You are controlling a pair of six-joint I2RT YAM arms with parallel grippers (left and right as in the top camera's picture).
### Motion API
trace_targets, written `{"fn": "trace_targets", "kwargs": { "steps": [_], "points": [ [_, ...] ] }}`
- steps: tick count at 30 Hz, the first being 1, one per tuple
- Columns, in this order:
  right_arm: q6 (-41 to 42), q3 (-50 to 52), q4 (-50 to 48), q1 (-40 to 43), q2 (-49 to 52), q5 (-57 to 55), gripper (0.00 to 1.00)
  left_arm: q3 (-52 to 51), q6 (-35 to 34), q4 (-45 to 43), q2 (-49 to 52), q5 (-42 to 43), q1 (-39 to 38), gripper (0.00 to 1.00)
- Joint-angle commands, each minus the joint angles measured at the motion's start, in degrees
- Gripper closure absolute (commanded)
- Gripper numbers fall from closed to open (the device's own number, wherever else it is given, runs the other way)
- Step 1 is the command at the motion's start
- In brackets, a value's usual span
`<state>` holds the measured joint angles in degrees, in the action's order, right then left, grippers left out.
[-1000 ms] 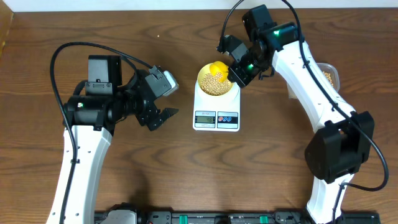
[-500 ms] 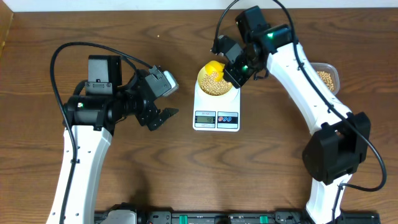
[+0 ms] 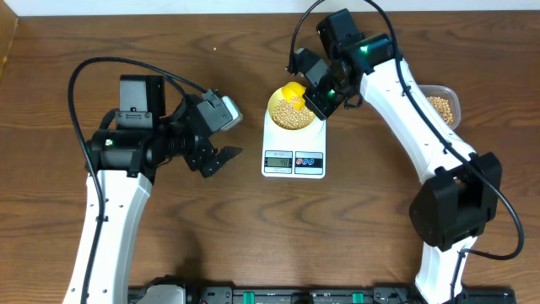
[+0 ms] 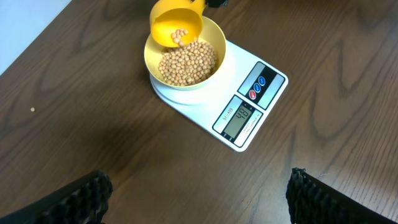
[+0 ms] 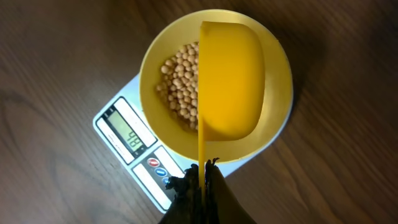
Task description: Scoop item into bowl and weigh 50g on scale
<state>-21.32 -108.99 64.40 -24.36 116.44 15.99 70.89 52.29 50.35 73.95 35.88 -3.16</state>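
Overhead: right tool [image 3: 315,93], clenched on scoop [image 3: 293,91], has edged across bowl [image 3: 272,114]; few beans [image 3: 297,115] left to tip. Left tool [image 3: 218,160] released.

1. The left arm [image 3: 105,219] and right arm [image 3: 413,110] have white shells with black joints.
2. Black cables [image 3: 84,72] loop above each.
3. A green light [image 3: 369,46] glows on the right arm.
4. The left gripper [image 3: 221,160] has black ribbed fingers [image 4: 81,196].
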Motion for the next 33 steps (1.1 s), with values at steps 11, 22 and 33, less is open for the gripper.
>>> {"fn": "trace_targets", "kwargs": {
  "steps": [11, 22, 33],
  "points": [
    [2.0, -0.5, 0.6, 2.8, -1.9, 7.5, 0.99, -0.4, -0.6, 0.1, 0.4, 0.7, 0.2, 0.08],
    [2.0, -0.5, 1.2, 4.7, -1.9, 10.9, 0.99, -0.4, -0.6, 0.1, 0.4, 0.7, 0.2, 0.08],
    [3.4, -0.5, 0.4, 8.0, -1.9, 21.6, 0.99, -0.4, -0.6, 0.1, 0.4, 0.7, 0.2, 0.08]
  ]
}}
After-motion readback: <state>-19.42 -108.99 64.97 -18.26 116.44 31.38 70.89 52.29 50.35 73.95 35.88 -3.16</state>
